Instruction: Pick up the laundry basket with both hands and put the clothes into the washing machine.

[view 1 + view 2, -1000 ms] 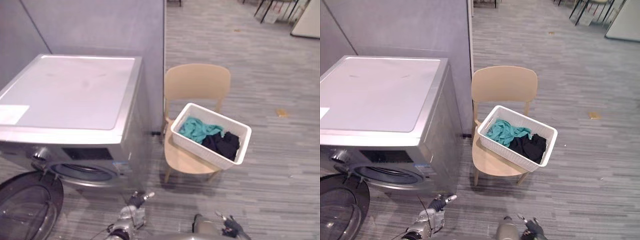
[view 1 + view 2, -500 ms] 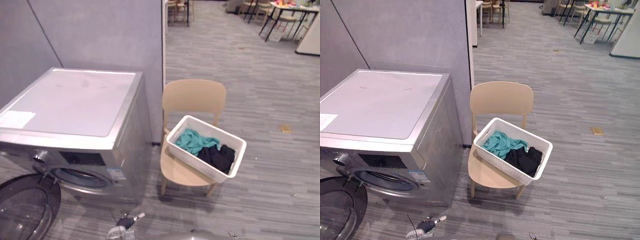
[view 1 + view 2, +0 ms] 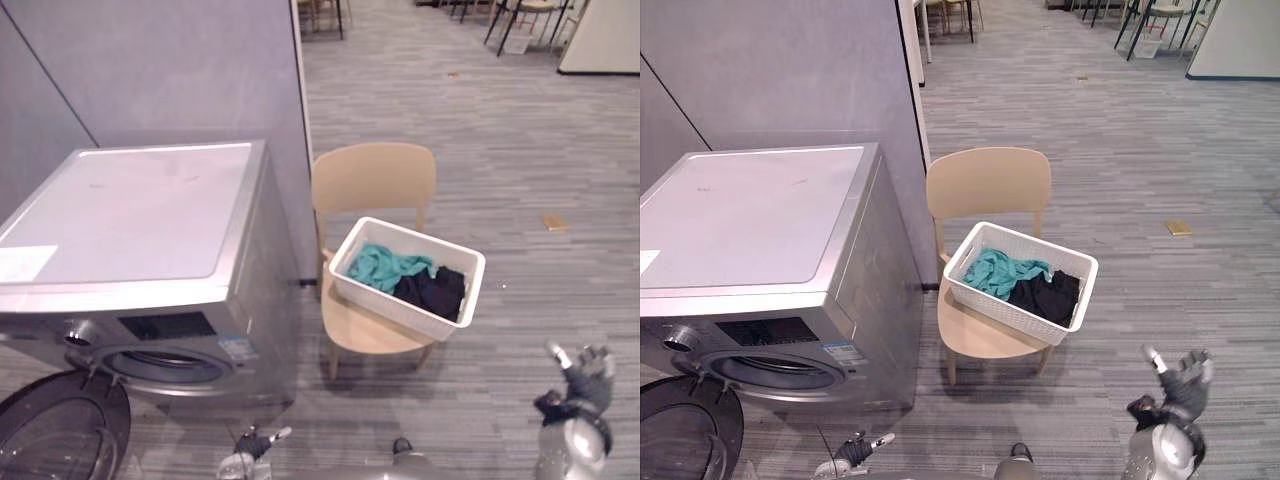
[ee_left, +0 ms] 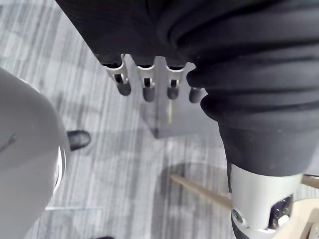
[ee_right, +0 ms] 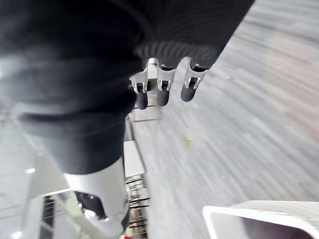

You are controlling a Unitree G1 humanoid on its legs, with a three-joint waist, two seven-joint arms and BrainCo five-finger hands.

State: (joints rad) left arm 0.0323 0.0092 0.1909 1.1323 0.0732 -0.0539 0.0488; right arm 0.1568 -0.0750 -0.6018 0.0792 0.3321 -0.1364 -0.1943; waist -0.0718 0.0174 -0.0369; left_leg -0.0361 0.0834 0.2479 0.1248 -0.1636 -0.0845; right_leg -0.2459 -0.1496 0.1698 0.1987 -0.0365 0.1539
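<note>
- The white laundry basket (image 3: 386, 304) sat on the seat of a tan chair (image 3: 374, 178), turned at an angle so that one corner hung past the seat's edge.
- Inside it lay a teal garment (image 3: 378, 266) on the side nearer the washing machine and a black garment (image 3: 433, 291) on the far side, the two touching.
- Neither hand touched the basket; both were well apart from it, nearer the robot.
- The right hand (image 3: 588, 366) was raised out to the robot's right over the grey plank floor (image 3: 520, 160), its fingers loosely spread, its thumb standing apart, and nothing in it.
- The left hand (image 3: 248, 462) hung low in front of the washing machine, one finger pointing outward; seen from its own wrist, the fingers (image 4: 147, 85) looked relaxed over bare floor, holding nothing.
- The silver washing machine (image 3: 130, 215) stood just beside the chair, on the robot's left, with a flat pale top.
- Its round door (image 3: 55, 430) was swung open and down to the left, and the dark drum opening (image 3: 165, 365) showed behind it.
- A grey partition wall (image 3: 170, 70) rose behind the machine and ended near the chair's back.
- A small tan scrap (image 3: 555, 222) lay on the floor well beyond the basket.
</note>
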